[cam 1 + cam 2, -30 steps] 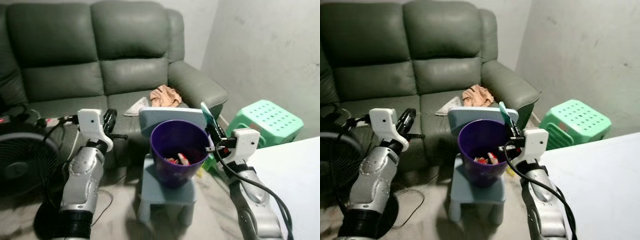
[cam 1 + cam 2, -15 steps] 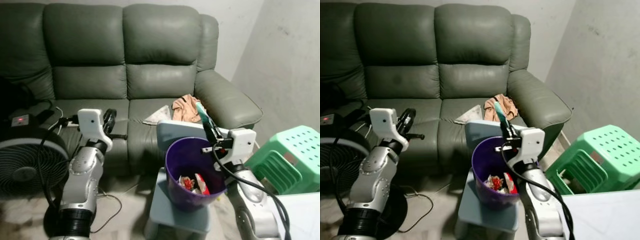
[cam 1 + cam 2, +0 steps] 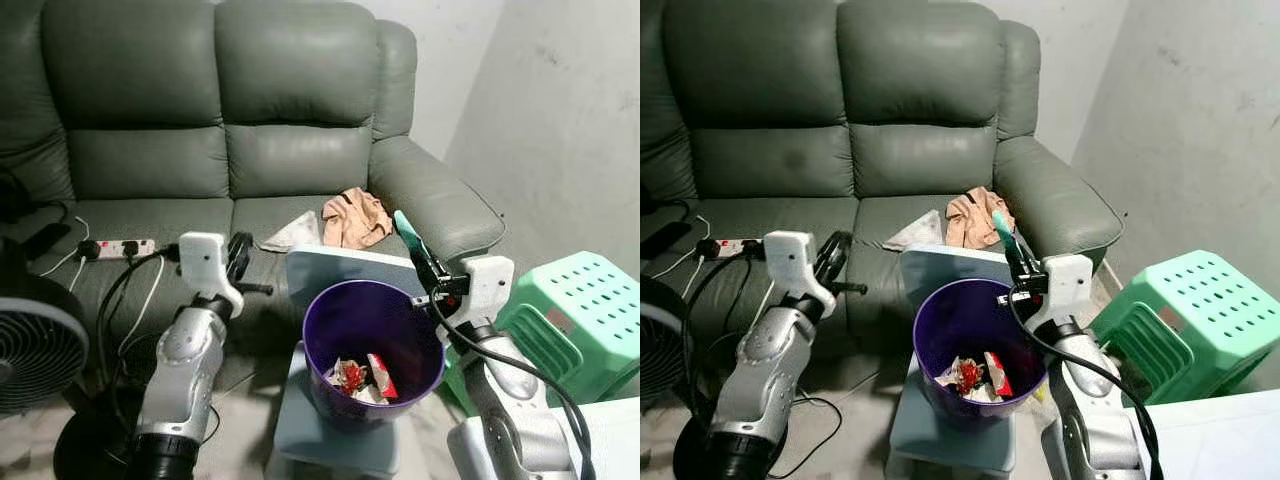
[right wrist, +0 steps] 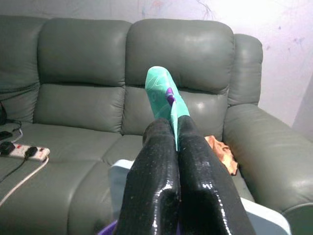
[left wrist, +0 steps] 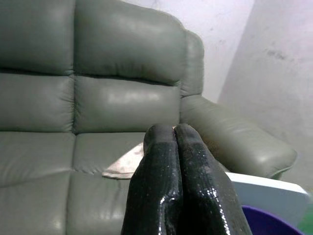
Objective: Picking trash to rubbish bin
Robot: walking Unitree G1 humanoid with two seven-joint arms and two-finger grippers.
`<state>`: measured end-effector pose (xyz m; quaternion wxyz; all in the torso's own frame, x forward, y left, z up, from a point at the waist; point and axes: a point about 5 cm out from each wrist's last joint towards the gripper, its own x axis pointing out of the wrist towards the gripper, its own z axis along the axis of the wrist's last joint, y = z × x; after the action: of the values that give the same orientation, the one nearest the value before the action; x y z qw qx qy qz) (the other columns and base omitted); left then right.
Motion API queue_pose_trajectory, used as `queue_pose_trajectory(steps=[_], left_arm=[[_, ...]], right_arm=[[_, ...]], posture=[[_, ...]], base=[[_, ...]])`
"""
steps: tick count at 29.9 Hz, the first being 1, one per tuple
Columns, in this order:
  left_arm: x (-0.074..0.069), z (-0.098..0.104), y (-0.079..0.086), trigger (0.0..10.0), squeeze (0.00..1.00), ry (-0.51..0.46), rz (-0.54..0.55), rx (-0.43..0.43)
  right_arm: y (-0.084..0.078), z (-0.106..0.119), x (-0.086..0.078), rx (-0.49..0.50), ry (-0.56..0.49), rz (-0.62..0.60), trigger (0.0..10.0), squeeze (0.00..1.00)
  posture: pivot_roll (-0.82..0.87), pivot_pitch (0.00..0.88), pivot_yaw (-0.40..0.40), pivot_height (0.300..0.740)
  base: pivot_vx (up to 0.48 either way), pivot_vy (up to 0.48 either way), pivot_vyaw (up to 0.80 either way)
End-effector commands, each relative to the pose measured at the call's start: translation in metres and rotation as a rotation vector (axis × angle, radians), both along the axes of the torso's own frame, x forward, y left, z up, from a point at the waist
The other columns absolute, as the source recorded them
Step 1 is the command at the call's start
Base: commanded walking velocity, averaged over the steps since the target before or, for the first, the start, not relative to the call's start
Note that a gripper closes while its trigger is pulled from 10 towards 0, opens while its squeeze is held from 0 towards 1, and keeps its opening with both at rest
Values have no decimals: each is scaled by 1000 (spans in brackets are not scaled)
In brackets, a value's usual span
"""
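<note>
right gripper (image 3: 424, 268): fingers pressed together, clamped on a green wrapper (image 3: 408, 229); the wrapper sticks up past the fingertips. Gripper sits just above the bin's right rim, at the stool-side edge.
wrapper, wrist view: green with a small purple mark (image 4: 165, 94), pinched between the two black fingers (image 4: 151, 161).
left gripper (image 3: 238, 262): fingers together, nothing between them; held in the air in front of the sofa seat, left of the bin, touching nothing.
left wrist view: both fingers (image 5: 161, 176) closed flush against each other.
bin (image 3: 330, 330): purple, upright, on a small grey-blue chair (image 3: 335, 265) in front of the sofa; red and white trash (image 3: 362, 378) lies in its bottom.
sofa (image 3: 230, 130): grey-green; cloth (image 3: 355, 216) and a flat white piece (image 3: 288, 235) on the right seat, power strip (image 3: 115, 247) on the left seat.
stool (image 3: 570, 315): green, right of the bin.
fan (image 3: 35, 350): at the left edge, on the floor.
</note>
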<state>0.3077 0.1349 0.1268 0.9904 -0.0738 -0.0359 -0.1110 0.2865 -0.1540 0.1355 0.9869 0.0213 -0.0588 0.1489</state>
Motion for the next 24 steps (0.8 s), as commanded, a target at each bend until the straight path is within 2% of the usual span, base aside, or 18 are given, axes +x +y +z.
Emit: queue_pose_trajectory(steps=[1,6,8,9,10,12,13,15,18,24], left_arm=[[-6,4,-15,10000,0,-15,-73,-1],[-25,1,-34,10000,0,-4,-185,-14],[-30,1,-38,10000,0,-7,-192,-21],[-37,0,-44,10000,0,3,-191,-33],[-37,0,-44,10000,0,3,-191,-33],[-52,-2,-55,10000,0,19,-203,-46],[-52,-2,-55,10000,0,19,-203,-46],[-63,-1,-61,10000,0,33,-213,-52],[-70,3,-67,10000,0,30,-225,-54],[-85,10,-78,10000,0,2,-276,19]], right_arm=[[-5,-3,6,-34,43,1,10000,0],[-8,0,17,-45,91,14,10000,0],[-9,0,20,-50,100,23,10000,0],[-8,-2,24,-72,113,32,10000,0],[-8,-2,24,-72,113,32,10000,0],[-8,-6,31,-109,136,52,10000,0],[-8,-6,31,-109,136,52,10000,0],[-8,-13,38,-113,183,63,10000,0],[-6,-18,42,-131,197,81,10000,0],[0,-31,54,-163,230,91,10000,0]], posture=[[-20,0,-85,740],[-5,0,-110,740],[0,0,-120,740],[4,0,-131,740],[4,0,-131,740],[14,10,-149,740],[14,10,-149,740],[23,46,-168,740],[31,65,-178,740],[43,101,-187,740]], base=[[0,0,0],[0,0,0],[0,0,0],[0,0,0],[0,0,0],[0,0,0],[0,0,0],[0,0,0],[0,0,0],[0,0,0]])
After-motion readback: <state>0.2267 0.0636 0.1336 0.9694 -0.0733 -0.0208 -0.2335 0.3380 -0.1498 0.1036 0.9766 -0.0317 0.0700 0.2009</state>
